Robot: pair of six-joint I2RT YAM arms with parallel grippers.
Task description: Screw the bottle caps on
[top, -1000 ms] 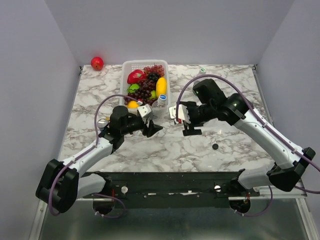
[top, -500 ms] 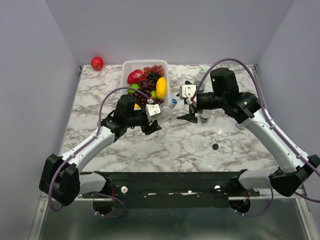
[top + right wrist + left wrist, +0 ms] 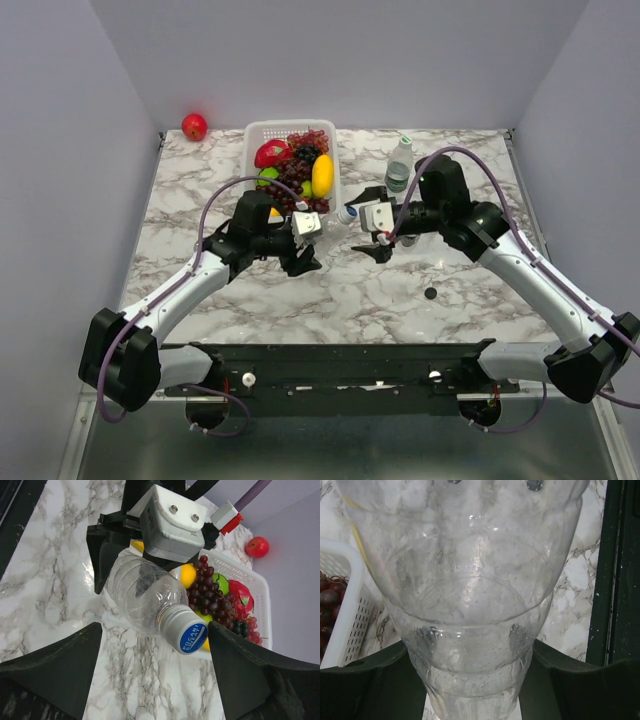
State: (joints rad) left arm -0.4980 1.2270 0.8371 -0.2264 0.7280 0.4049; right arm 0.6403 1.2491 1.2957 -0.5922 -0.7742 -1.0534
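Observation:
My left gripper [image 3: 472,680] is shut on the base of a clear plastic bottle [image 3: 470,580], which it holds on its side above the table. The bottle [image 3: 140,595] points its neck at my right gripper [image 3: 155,630]. A blue-topped bottle cap [image 3: 184,629] sits on that neck. It lies between the right gripper's open jaws, close to the right finger [image 3: 250,670] and well apart from the left one. From above, the cap [image 3: 346,214] is just left of the right gripper [image 3: 364,222]. A black cap [image 3: 430,293] lies loose on the marble.
A second bottle with a white-green cap [image 3: 399,165] stands upright behind the right arm. A white basket [image 3: 252,135] of fruit sits at the back, just behind the held bottle. A red apple [image 3: 194,126] lies in the far left corner.
The right gripper rose a little and shifted slightly left so its open jaws flank the capped neck. The left arm shifted slightly right with the bottle. The standing bottle is now uncovered.

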